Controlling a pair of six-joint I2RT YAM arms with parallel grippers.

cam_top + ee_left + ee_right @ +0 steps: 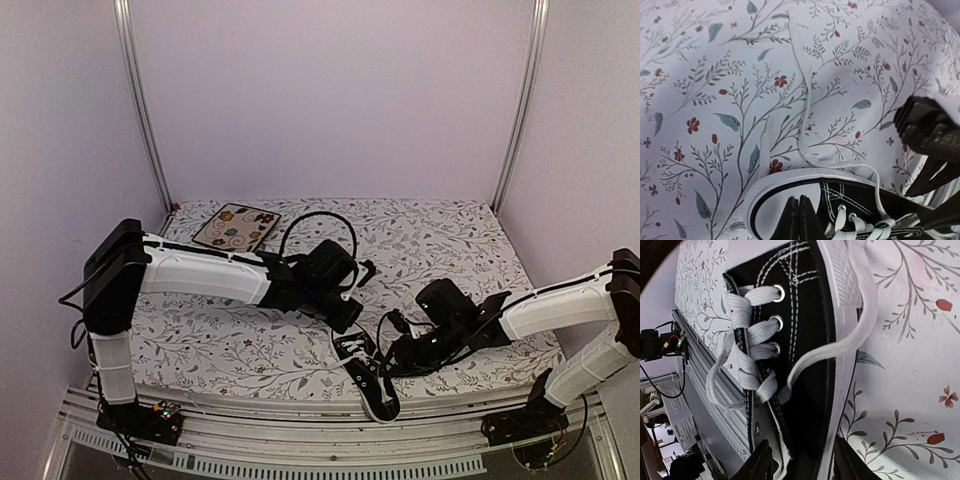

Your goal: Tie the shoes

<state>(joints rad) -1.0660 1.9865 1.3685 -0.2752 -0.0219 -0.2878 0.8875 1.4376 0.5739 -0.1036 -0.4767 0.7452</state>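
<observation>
The black sneaker (368, 385) lies at the table's near edge with its white toe cap pointing away from the arms. My left gripper (345, 318) is shut, its tips (799, 217) just above the toe cap (770, 200), with nothing visible between them. A loose white lace (802, 115) runs from the eyelets out over the cloth. My right gripper (392, 362) is open and straddles the shoe's side wall and opening (802, 465). The shoe (805, 340) and its crossed laces (745, 335) fill the right wrist view.
A square floral plate (236, 226) lies at the back left. The metal front rail (300, 440) runs just below the shoe and also shows in the right wrist view (705, 385). The right arm's black body (927, 127) is close to the left gripper.
</observation>
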